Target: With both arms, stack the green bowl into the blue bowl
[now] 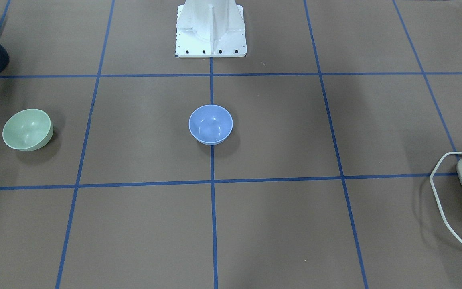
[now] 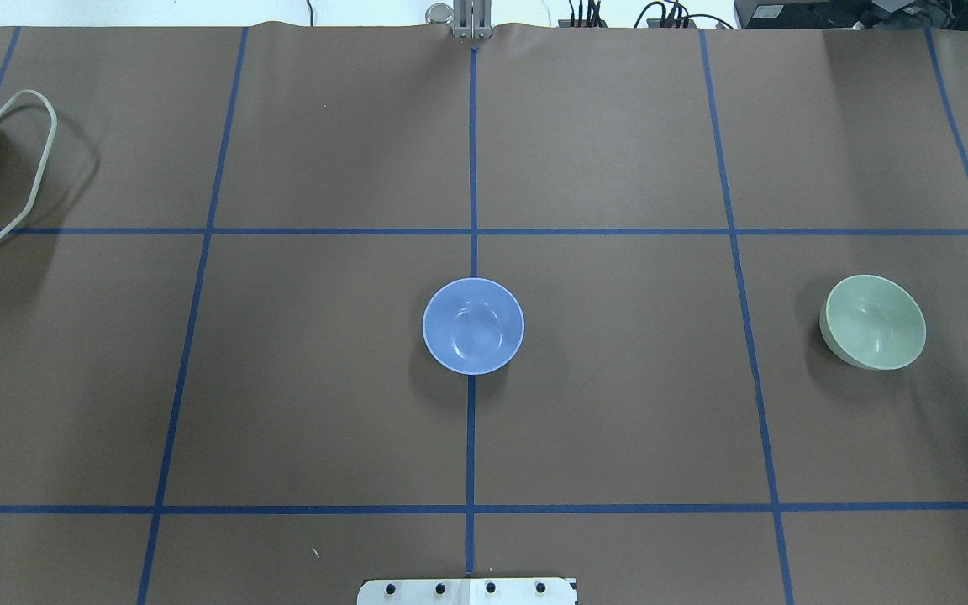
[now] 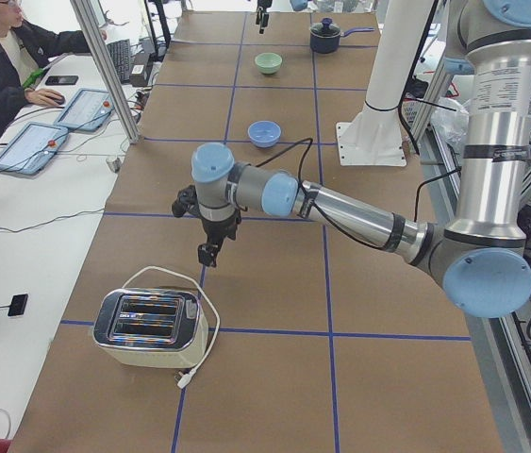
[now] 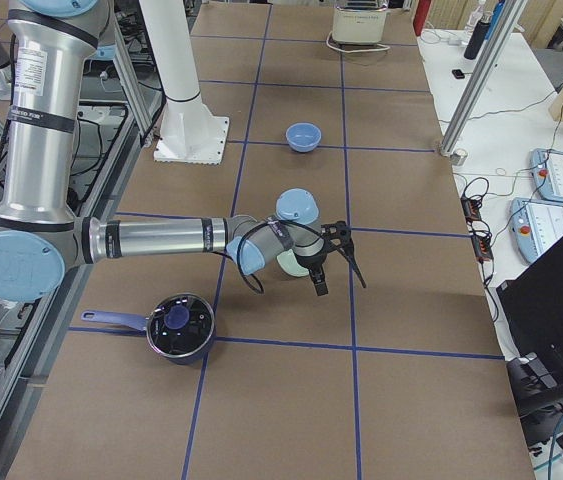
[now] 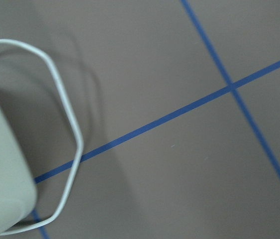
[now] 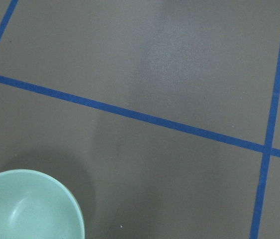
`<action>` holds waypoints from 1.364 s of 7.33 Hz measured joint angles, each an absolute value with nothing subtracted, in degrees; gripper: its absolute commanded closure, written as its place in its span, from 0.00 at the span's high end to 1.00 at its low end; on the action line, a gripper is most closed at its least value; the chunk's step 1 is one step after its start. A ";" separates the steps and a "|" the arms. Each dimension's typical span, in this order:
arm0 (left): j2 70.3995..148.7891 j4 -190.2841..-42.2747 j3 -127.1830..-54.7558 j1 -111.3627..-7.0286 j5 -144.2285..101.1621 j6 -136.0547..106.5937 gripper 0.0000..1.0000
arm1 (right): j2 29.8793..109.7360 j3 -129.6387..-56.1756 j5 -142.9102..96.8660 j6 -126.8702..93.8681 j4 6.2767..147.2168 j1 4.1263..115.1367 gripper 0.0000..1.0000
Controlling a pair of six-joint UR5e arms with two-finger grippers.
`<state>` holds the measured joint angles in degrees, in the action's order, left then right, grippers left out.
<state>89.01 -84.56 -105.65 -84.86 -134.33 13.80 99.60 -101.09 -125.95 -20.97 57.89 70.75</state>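
Jaws of the right gripper (image 4: 336, 272) look spread and empty near the small round pale mint-green plastic bowl (image 2: 875, 322), seemingly poised to grasp it, while those of the left gripper (image 3: 210, 247) are also open and empty, well apart from the round periwinkle-blue plastic bowl (image 2: 473, 326) waiting mid-surface (image 2: 324, 378).

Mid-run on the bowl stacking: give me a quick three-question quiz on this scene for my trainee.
1. True or false: the green bowl already sits inside the blue bowl.
2. Fill in: the appliance on the table near the left gripper is a ____.
3. Which gripper is nearer the green bowl? A. the left gripper. B. the right gripper.

Key: 1. False; the bowls stand well apart, the blue one on the centre tape line. 2. toaster. 3. B.
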 measured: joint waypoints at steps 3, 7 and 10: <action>82.71 -84.83 -103.29 -93.87 -135.98 19.00 0.98 | 99.26 -99.86 -125.51 -21.45 57.86 69.24 1.00; 81.72 -84.96 -103.50 -94.64 -136.14 19.16 0.98 | 97.10 -98.59 -124.73 -21.69 57.87 60.85 0.92; 81.74 -84.99 -103.38 -94.66 -136.12 19.16 0.98 | 96.91 -97.43 -124.25 -21.45 57.83 57.48 0.00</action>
<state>81.74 -84.99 -103.38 -94.66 -136.12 19.16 96.91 -97.43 -124.25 -21.45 57.83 57.48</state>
